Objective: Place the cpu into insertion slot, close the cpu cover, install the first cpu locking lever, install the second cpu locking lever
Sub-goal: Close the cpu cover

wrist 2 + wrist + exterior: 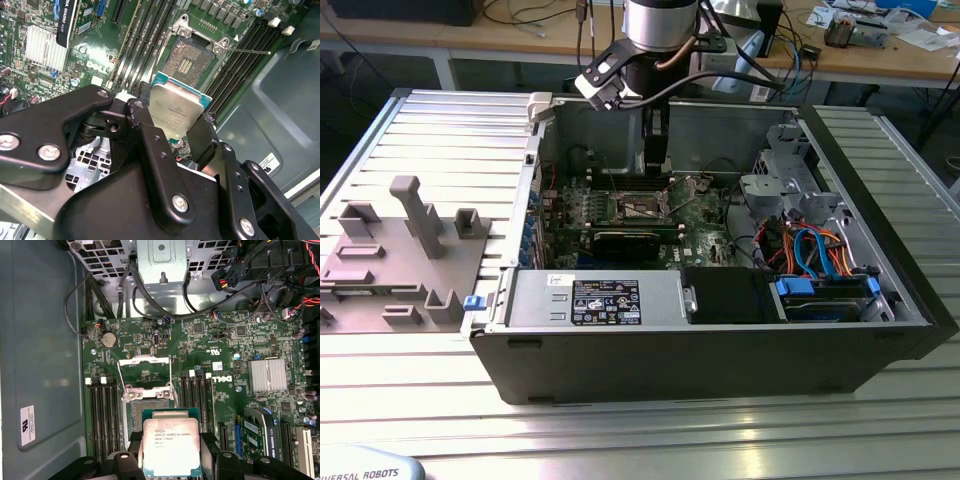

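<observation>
While your tool [172, 129] is clamping the cpu [177, 107] by two opposite edges, you are working the first step. The chip is hanging in the air, not yet in the insertion slot [189, 62]. In both wrist views the slot is lying just beyond the fingertips and below them, apart from the chip, with its dark contact field bare. The cpu cover [148, 390] is standing swung back on the slot's far side from the tool, and a thin locking lever [250, 50] is jutting out past the slot's corner. Judging by that, neither cover nor lever work is begun.

Seating the chip is calling for care: you are needing it level, square to the slot's rim and centred over it, with the fingers [150, 145] clearing the memory slots [102, 420] flanking the socket. A tilted drop is risking the contacts.

The second wrist view is giving you the gap between chip and slot. The first wrist view is looking from over the chip and is showing its edges running roughly parallel to the socket's. The exterior view is adding the wider setting: the tool [657, 168] is reaching down inside the open computer case [720, 360], which is lying on the counter [420, 410], with a grey fixture block [390, 260] well off to the tool's side.
</observation>
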Robot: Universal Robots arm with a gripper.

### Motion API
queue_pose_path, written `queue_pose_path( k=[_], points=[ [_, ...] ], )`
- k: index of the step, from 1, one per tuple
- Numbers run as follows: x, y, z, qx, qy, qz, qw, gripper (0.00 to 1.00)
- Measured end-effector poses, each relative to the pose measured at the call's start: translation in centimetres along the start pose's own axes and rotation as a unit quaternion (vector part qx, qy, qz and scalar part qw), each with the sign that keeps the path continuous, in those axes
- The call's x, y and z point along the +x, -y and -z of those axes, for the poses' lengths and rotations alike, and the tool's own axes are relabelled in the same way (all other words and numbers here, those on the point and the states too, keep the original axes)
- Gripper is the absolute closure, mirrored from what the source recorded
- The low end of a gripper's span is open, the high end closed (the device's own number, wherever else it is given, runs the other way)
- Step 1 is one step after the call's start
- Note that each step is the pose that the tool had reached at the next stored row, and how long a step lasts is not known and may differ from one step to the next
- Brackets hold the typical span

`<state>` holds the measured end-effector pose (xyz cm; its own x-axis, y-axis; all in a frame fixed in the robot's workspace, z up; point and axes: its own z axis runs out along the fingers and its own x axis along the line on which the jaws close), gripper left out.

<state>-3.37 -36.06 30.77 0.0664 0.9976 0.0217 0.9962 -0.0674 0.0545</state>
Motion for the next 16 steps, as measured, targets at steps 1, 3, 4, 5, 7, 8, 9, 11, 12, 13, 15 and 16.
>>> queue_pose_path(
  k=[1, 3, 4, 5, 7, 8, 9, 11, 12, 13, 15, 16],
  points=[
    [0.00, 0.00, -0.02, 0.0000, 0.0000, 0.000, 1.0000, 0.46],
    [0.00, 0.00, -0.04, 0.0000, 0.0000, 0.000, 1.0000, 0.46],
    [0.00, 0.00, -0.05, 0.0000, 0.0001, 0.000, 1.0000, 0.46],
    [0.00, 0.00, -0.07, 0.0000, 0.0000, 0.000, 1.0000, 0.46],
    [0.00, 0.01, -0.17, 0.0000, 0.0000, 0.000, 1.0000, 0.46],
    [-0.01, 0.02, -0.23, 0.0000, 0.0000, 0.000, 1.0000, 0.46],
    [-0.01, 0.02, -0.24, 0.0000, 0.0000, 0.000, 1.0000, 0.46],
    [-0.01, 0.02, -0.28, 0.0000, 0.0000, 0.000, 1.0000, 0.46],
    [-0.01, 0.02, -0.29, 0.0000, 0.0000, 0.000, 1.0000, 0.46],
    [-0.01, 0.03, -0.43, 0.0000, 0.0001, 0.000, 1.0000, 0.46],
    [-0.01, 0.03, -0.54, 0.0000, 0.0000, 0.000, 1.0000, 0.46],
    [-0.01, 0.03, -0.55, 0.0000, 0.0000, 0.000, 1.0000, 0.46]
  ],
)
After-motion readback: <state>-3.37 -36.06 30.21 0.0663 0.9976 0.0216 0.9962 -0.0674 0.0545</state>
